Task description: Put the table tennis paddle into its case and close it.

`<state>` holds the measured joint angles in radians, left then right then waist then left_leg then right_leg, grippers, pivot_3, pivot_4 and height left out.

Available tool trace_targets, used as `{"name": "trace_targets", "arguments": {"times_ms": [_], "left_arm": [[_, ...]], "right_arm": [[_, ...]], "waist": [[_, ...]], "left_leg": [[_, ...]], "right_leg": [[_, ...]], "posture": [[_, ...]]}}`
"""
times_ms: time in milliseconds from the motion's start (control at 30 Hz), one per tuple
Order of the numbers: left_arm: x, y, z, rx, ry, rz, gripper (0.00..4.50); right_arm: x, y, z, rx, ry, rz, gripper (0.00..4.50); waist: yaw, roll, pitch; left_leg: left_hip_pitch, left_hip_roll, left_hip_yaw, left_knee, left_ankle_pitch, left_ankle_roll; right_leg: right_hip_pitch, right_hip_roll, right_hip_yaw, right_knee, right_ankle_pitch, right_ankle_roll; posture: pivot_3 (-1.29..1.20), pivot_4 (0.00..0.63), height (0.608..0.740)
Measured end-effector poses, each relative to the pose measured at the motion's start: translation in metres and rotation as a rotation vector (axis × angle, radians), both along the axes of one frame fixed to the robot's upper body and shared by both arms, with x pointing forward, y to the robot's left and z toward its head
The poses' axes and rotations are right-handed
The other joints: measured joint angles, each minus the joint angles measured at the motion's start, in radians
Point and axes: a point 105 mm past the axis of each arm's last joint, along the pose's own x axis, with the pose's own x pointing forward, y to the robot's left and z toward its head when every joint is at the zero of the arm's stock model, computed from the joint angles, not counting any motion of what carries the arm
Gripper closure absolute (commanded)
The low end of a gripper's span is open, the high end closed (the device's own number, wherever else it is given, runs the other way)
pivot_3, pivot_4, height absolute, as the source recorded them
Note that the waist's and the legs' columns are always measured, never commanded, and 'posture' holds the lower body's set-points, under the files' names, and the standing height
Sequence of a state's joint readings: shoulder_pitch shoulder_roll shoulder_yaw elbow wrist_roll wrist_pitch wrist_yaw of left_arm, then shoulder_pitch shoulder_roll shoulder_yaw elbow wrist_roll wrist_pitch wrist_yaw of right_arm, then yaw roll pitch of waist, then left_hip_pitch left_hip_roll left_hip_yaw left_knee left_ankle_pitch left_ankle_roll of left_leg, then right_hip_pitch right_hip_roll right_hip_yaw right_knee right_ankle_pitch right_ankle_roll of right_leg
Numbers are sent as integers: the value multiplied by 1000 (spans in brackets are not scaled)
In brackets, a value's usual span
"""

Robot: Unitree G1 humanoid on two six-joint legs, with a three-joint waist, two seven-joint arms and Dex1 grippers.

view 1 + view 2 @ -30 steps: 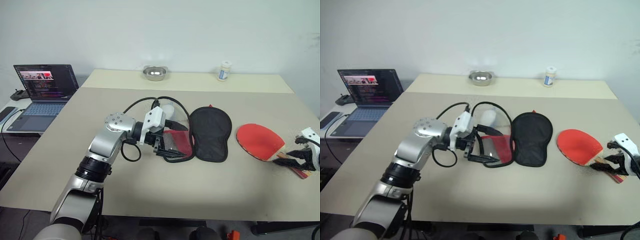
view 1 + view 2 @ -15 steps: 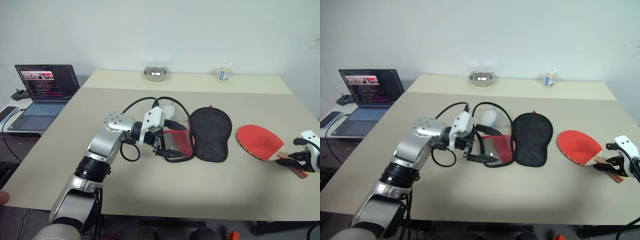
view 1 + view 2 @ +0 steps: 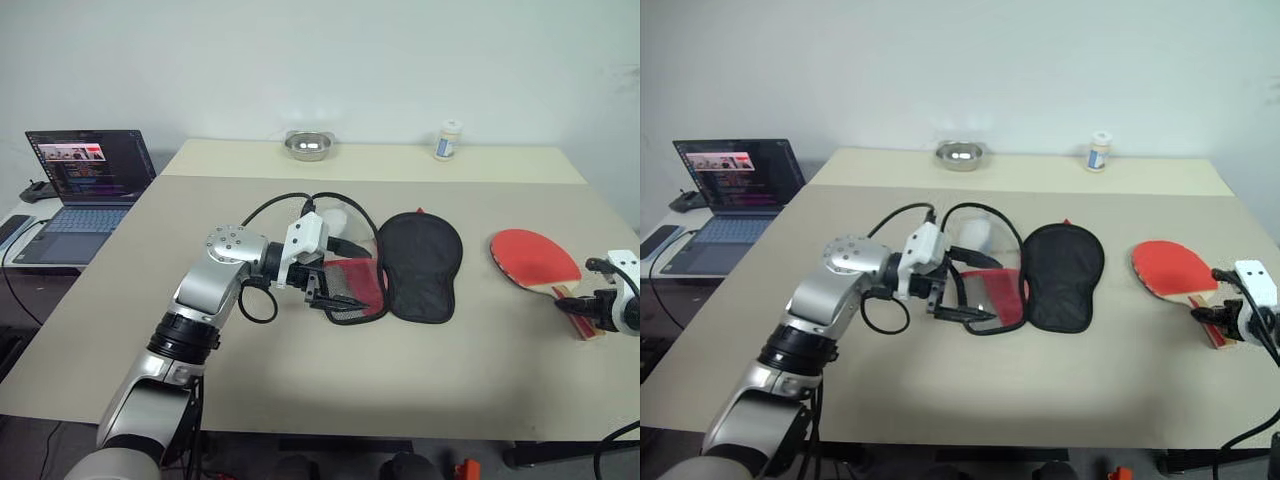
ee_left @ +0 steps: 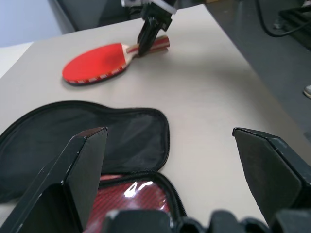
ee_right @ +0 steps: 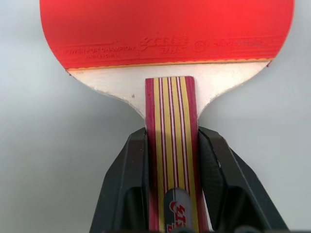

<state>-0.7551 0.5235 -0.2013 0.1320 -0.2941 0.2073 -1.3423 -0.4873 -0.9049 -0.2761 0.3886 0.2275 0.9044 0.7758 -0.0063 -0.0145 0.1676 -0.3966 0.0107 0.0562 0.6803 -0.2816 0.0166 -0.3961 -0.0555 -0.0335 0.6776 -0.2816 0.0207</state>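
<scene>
Now right claw (image 5: 172,160) clamped on the table tennis paddle (image 3: 534,260) handle (left claw (image 4: 170,160) spread wide over the case (image 3: 420,262)).

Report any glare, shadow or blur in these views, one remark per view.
Left wrist view: a white glare patch sits on the red mesh of the open case, and the left gripper fingers loom soft and blurred up close. Right wrist view: the table tennis paddle is sharp, lettering legible. Eye views: even light, a faint shadow under the paddle.
</scene>
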Motion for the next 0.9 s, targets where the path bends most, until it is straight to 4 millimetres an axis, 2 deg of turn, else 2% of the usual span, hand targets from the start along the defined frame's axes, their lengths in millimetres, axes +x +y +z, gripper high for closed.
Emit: {"name": "trace_targets", "arguments": {"times_ms": [100,167,233,400,467,567,667,900], "left_arm": [[4,7,2,-12,-9,38,0],[6,11,3,-22,-9,64,0],[9,15,3,-25,-6,84,0],[15,22,6,-39,-24,117,0],[17,22,7,-41,-31,122,0],[19,24,7,-40,-36,129,0],[19,22,8,-42,-49,125,0],[20,22,9,-45,-56,138,0]], "right_arm": [[4,29,34,28,-133,13,3444],[3,60,51,74,-215,37,3448],[2,86,53,123,-241,50,3450],[5,162,40,341,-232,21,3451],[9,180,39,377,-228,-2,3451],[15,201,35,391,-229,-39,3451],[17,213,26,392,-204,-47,3451],[18,210,5,378,-151,-102,3451]], "waist": [[2,0,0],[2,0,0],[3,0,0],[2,0,0],[3,1,0],[5,1,0],[5,1,0],[0,1,0]], "left_leg": [[-5,1,0,-1,2,-4],[-6,1,-1,-1,3,-4],[-6,0,0,-1,2,-4],[-6,0,0,-1,1,-2],[-7,-1,0,-1,1,-2],[-8,-1,0,-1,1,-2],[-11,-2,0,-1,2,-4],[-11,-1,0,-1,1,-1]], "right_leg": [[-7,0,-1,1,0,0],[-7,1,-1,1,0,0],[-7,0,0,1,0,0],[-9,0,0,3,0,0],[-10,0,0,3,0,0],[-10,0,-1,1,0,0],[-12,0,-1,1,0,0],[-12,1,-1,1,0,0]], "posture": [[0,150,740],[0,150,740],[0,150,740],[0,150,740],[0,150,740],[0,150,740],[0,150,740],[0,150,740]]}}
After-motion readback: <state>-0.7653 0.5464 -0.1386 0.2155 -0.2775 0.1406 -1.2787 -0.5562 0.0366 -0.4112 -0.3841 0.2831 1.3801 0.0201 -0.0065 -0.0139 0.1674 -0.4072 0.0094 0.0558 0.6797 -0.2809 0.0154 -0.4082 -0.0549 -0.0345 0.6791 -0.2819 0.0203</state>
